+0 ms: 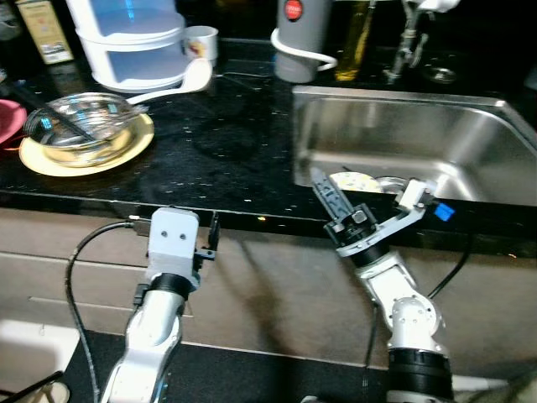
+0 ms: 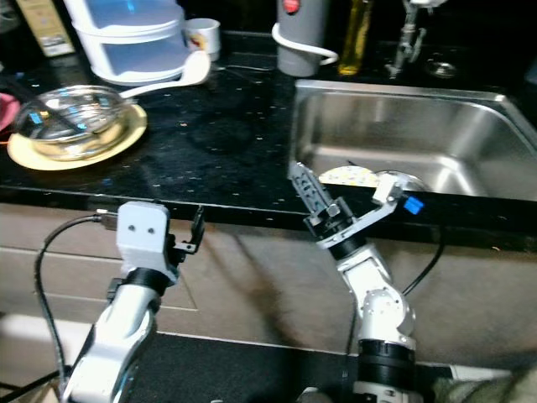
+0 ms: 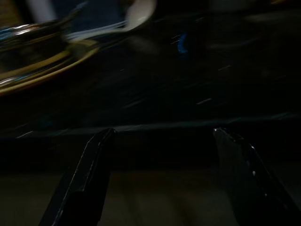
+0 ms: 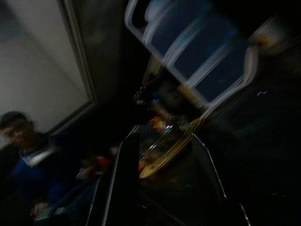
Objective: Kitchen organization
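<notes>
Nearest, left gripper [image 1: 210, 239] and right gripper [image 1: 369, 197], both fingers apart and empty, at the black counter's [image 1: 226, 143] near edge; clear glass bowl [image 1: 82, 128] on round yellow plate [image 1: 50, 159] far left and steel sink [image 1: 470, 126] contents apparently untouched, organizing seemingly barely begun.

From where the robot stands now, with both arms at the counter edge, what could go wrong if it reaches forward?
1. The glass bowl rests on a yellow plate near the counter's front edge; the open left gripper rising there could knock both.
2. The right gripper is tilted over the sink rim and might strike the steel wall or the plate in the sink.
3. The white ladle could be swept aside.
</notes>
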You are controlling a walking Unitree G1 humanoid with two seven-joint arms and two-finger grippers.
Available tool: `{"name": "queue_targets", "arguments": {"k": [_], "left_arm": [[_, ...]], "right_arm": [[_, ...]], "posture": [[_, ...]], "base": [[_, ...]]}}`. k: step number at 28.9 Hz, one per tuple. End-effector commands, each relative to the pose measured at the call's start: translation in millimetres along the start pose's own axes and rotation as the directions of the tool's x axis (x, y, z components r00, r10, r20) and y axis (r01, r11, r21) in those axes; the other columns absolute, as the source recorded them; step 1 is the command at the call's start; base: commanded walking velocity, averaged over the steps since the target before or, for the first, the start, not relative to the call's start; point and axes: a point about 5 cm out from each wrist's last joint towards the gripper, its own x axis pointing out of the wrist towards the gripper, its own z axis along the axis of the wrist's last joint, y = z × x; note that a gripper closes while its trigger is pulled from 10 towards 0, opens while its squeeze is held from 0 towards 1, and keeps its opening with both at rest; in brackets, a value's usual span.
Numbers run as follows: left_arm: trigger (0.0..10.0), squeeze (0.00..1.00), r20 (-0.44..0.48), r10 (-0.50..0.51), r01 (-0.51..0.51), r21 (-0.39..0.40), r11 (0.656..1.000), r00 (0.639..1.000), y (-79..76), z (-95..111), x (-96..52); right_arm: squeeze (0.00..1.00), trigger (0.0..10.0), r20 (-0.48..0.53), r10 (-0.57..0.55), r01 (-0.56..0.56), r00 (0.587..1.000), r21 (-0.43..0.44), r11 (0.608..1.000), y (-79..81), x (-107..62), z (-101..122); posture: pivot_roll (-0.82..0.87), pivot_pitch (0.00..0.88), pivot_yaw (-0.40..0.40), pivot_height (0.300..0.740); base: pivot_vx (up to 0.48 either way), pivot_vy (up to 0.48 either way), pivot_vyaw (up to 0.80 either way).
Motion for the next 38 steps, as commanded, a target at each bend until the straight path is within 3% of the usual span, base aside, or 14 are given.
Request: {"name": "queue_targets", "arguments": {"k": [1,12,20,30,38], "left_arm": [[10.0,0.00,-0.011,-0.012,0.012,0.012,1.000,1.000,-2.6,-3.5,-0.8],[10.0,0.00,-0.013,-0.014,0.014,0.006,1.000,1.000,-3.3,-4.9,-0.8],[10.0,0.00,-0.006,-0.012,0.012,0.004,1.000,1.000,-3.4,-3.9,-1.1],[10.0,0.00,0.014,0.007,-0.006,-0.007,1.000,1.000,2.1,2.3,1.9],[10.0,0.00,-0.011,-0.001,0.000,-0.057,0.998,1.000,1.6,-0.5,2.3]], "right_arm": [[0.00,10.0,-0.007,-0.011,0.011,1.000,0.006,1.000,-1.4,-1.7,-1.0],[0.00,10.0,-0.030,-0.015,0.015,0.999,-0.029,0.999,-1.5,2.9,-0.9],[0.00,10.0,-0.030,0.068,-0.069,0.997,-0.036,0.997,12.4,14.0,5.1],[0.00,10.0,-0.066,0.070,-0.076,0.995,-0.088,0.993,17.7,25.8,7.1],[0.00,10.0,-0.108,0.048,-0.062,0.993,-0.124,0.990,17.9,30.9,3.3]], "posture": [[0.06,0.064,-0.038,0.732],[0.06,0.056,-0.042,0.732],[0.06,0.047,-0.048,0.732],[0.05,0.043,-0.052,0.732],[0.06,0.049,-0.050,0.732]], "base": [[0.000,0.356,0.00],[0.000,0.356,0.00],[0.000,0.358,0.00],[0.000,0.352,0.00],[0.000,0.000,0.00]]}}
